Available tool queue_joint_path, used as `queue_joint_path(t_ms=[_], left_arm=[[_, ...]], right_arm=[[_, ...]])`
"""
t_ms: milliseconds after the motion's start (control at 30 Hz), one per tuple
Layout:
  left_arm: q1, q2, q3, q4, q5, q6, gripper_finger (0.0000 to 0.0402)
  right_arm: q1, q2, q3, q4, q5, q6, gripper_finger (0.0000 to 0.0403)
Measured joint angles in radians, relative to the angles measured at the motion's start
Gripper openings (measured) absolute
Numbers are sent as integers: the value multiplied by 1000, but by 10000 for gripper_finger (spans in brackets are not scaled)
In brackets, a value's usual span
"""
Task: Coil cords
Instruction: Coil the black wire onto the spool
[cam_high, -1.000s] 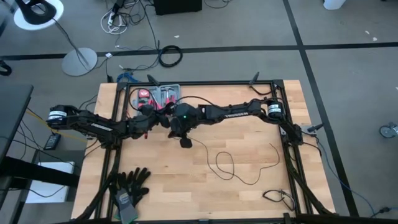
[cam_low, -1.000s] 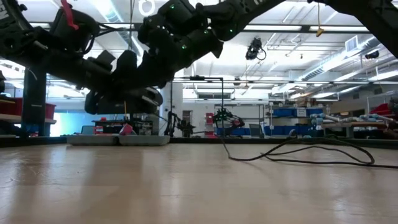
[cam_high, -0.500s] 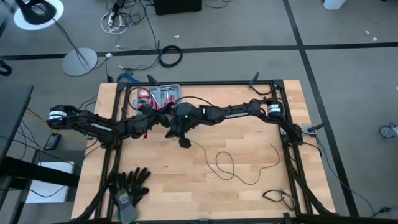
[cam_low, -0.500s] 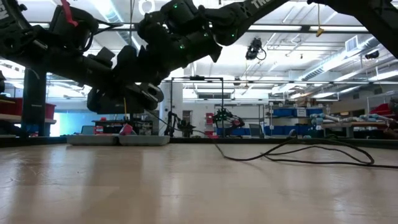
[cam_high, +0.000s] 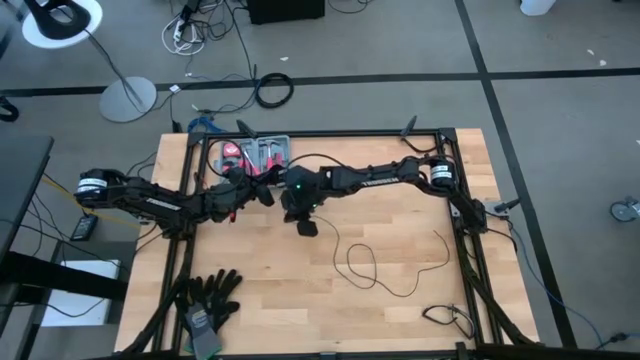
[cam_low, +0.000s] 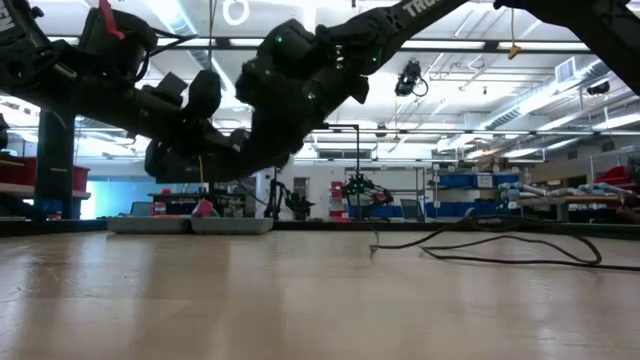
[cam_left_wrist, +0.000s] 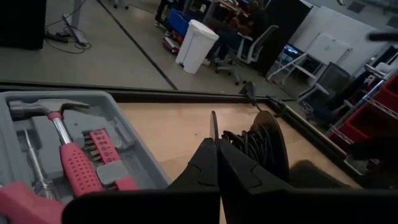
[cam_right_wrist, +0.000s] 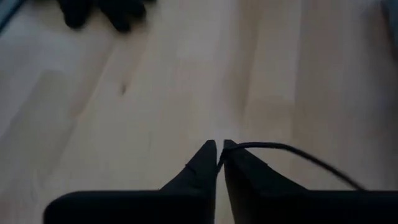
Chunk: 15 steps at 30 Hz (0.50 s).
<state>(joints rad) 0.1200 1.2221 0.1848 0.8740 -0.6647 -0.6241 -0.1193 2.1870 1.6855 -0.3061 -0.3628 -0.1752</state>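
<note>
Cords (cam_right_wrist: 292, 152) pinched in right tool (cam_right_wrist: 217, 148); left tool (cam_left_wrist: 214, 146) closed; "TROSSEN" legible on right arm.

Two dark robot arms reach over the table: the left arm (cam_high: 150, 200) comes in from nine o'clock, the right arm (cam_high: 385, 178) from two o'clock. One thin black cord (cam_high: 375, 262) lies in loose loops near the centre. One grey tool tray (cam_high: 262, 152) sits at eleven o'clock, holding one pink-handled hammer (cam_left_wrist: 69, 155) and one screwdriver (cam_left_wrist: 35, 165). One pair of black gloves (cam_high: 210, 292), two in all, lies at seven o'clock. One small wire bundle (cam_high: 447, 317) rests at five o'clock.
</note>
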Motion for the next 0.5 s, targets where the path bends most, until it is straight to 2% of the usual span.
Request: queue_joint_path(t_ms=[367, 500], left_arm=[[0, 0, 0, 20, -51, 45, 0], [0, 0, 0, 21, -68, 51, 0]], right_arm=[[-21, -37, 1, -310, 4, 78, 76], [-22, -49, 1, -459, 61, 100, 75]])
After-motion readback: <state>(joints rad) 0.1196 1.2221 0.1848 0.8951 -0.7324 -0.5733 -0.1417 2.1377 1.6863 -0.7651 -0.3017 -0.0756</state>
